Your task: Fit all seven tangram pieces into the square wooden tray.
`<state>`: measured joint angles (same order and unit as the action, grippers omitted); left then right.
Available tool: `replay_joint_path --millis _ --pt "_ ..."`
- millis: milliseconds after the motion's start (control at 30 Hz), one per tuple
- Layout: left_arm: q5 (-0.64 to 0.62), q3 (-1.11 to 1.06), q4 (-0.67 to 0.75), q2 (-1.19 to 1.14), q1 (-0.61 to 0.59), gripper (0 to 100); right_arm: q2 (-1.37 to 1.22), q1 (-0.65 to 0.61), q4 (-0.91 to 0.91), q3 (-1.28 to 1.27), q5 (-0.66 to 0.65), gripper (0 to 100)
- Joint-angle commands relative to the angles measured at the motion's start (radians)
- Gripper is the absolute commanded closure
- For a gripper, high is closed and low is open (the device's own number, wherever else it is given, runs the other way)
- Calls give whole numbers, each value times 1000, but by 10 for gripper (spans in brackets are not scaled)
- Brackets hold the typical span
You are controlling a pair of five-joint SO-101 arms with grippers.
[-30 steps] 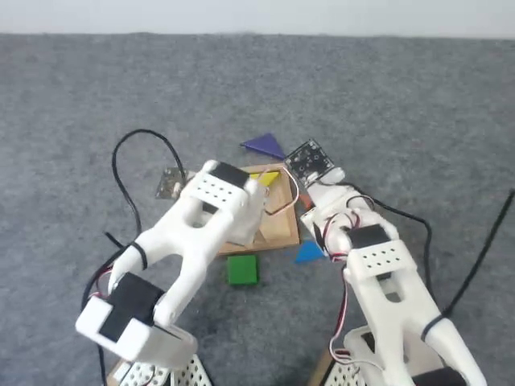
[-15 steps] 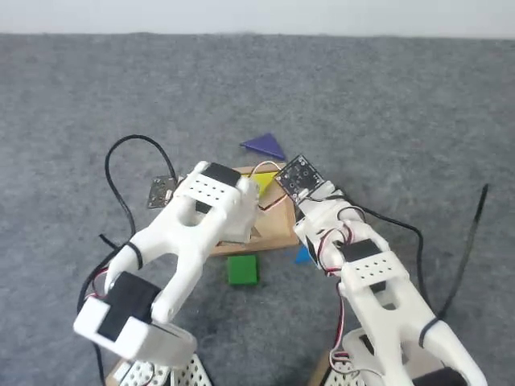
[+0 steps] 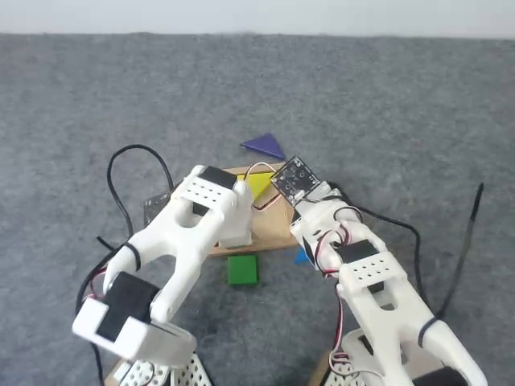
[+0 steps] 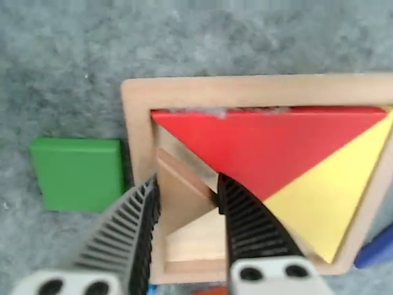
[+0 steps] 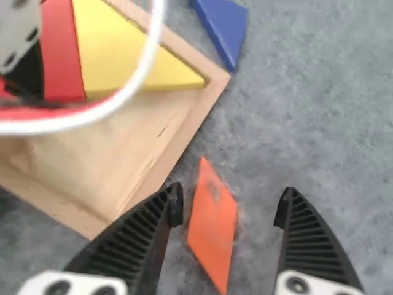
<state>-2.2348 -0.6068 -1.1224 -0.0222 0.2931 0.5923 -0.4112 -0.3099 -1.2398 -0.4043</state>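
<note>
Nearest the arm bases, the green square [image 3: 242, 269] lies on the grey carpet [image 3: 402, 121], just beside the tray's near edge, where it lay a second ago.

Next out, the right gripper [image 5: 230, 206] hangs low with its jaws spread wide on either side of the orange piece [image 5: 212, 227]. That piece lies flat on the carpet just off a corner of the tray [image 4: 136, 117], and neither jaw touches it. Over the last second this arm has shifted only a little and opened its jaws wider. It now covers most of the light blue piece [image 3: 302, 256], which showed more fully before.

The left gripper [image 4: 187, 187] stands over the bare wooden part of the tray floor, jaws partly open and holding a small wood-coloured triangle. In the same second its arm has drifted a little toward its own side and stayed above the tray.

Inside the tray, the red triangle [image 4: 270, 144] lies against one wall. The yellow triangle [image 4: 325, 196] meets it edge to edge, and the remaining floor shows bare wood.

Farthest off, the dark blue triangle [image 3: 263, 145] rests on the carpet beyond the tray's far edge, unmoved.

Reading: two of the seven pieces are seated and four more are seen outside the tray, so most of the job remains. The right gripper's opening suggests the orange piece is the next pick. Its jaws already bracket the piece, so closing and lifting should be all that is needed. The left gripper above the open floor may have to give way before anything else is set down there.
</note>
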Motion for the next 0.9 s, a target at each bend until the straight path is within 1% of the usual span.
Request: replay_joint_path --millis 0,233,300,433,533,633,867 --pt "-21 -24 61 12 -3 984 25 2 36 3 -6 742" --pt "-41 -33 72 12 -6 978 -33 2 41 26 -6 742" --pt "-72 -33 77 12 -9 935 -56 4 41 44 -5 742" --pt "-75 -31 104 12 -6 810 -64 25 41 52 -5 742" --pt "-15 -33 109 12 -9 758 -64 24 36 52 -5 742" --pt "54 -33 107 20 -15 728 -62 21 33 52 -3 742" --pt "63 -16 89 23 -15 721 -61 21 31 54 -2 742"
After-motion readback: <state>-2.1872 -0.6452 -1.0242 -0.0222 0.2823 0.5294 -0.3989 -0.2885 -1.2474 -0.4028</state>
